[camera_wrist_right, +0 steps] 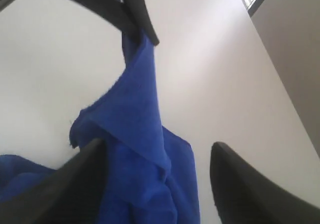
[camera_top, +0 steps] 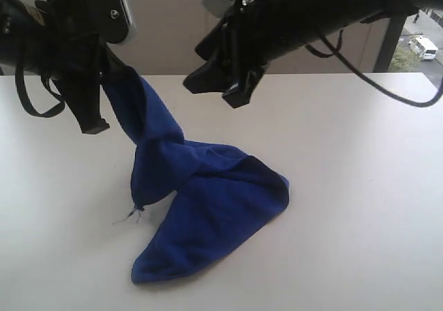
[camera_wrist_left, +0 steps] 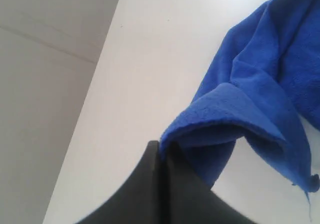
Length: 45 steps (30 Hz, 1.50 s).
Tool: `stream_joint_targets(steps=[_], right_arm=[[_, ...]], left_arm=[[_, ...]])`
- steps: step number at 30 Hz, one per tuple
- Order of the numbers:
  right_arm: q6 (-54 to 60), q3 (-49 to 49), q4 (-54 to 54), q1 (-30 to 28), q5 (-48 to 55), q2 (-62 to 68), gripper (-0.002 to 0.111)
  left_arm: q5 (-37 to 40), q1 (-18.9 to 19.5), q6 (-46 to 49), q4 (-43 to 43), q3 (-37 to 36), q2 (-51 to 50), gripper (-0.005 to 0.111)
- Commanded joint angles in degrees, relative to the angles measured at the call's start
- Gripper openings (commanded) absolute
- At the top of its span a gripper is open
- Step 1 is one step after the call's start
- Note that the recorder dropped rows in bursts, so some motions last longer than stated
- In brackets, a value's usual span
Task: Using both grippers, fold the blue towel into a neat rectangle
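The blue towel (camera_top: 208, 200) lies bunched on the white table, with one corner lifted up and to the left. My left gripper (camera_top: 102, 104) is shut on that raised corner; in the left wrist view the black fingers (camera_wrist_left: 150, 184) pinch the towel's edge (camera_wrist_left: 220, 109). A loose thread hangs from the towel's left edge. My right gripper (camera_top: 216, 93) hovers open above the table behind the towel and touches nothing. In the right wrist view its two fingers (camera_wrist_right: 80, 184) stand wide apart at the gripper (camera_wrist_right: 157, 159), with the towel (camera_wrist_right: 140, 129) beyond them, hanging from the left gripper (camera_wrist_right: 135, 19).
The white table (camera_top: 374, 186) ends at a far edge below a beige wall (camera_top: 166, 20). A window (camera_top: 415, 41) sits at the upper right. Black cables (camera_top: 34, 96) loop under both arms.
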<state>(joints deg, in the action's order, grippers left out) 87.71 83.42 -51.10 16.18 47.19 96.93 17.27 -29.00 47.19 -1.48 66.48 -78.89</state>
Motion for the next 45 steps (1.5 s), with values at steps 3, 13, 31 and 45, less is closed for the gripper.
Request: stream_joint_targets(steps=[3,13,31,45], right_arm=[[1.03,-0.07,-0.85,6.16,-6.05,2.10,0.058],[0.93,-0.07,-0.85,9.77,-10.83,3.56,0.058],[-19.59,-0.07,7.42,9.35,-13.90,3.03,0.058],[-16.04,-0.07,-1.55,6.52,-9.71,1.38,0.058]], left_arm=[[0.85,-3.28,1.22,-1.60,0.03,0.52,0.000],[0.85,-3.66,1.22,-2.80,0.03,0.52,0.000],[-0.99,-2.01,-12.77,-0.76,0.03,0.52,0.000],[-1.43,0.31,-17.91,-4.09,0.03,0.52,0.000]])
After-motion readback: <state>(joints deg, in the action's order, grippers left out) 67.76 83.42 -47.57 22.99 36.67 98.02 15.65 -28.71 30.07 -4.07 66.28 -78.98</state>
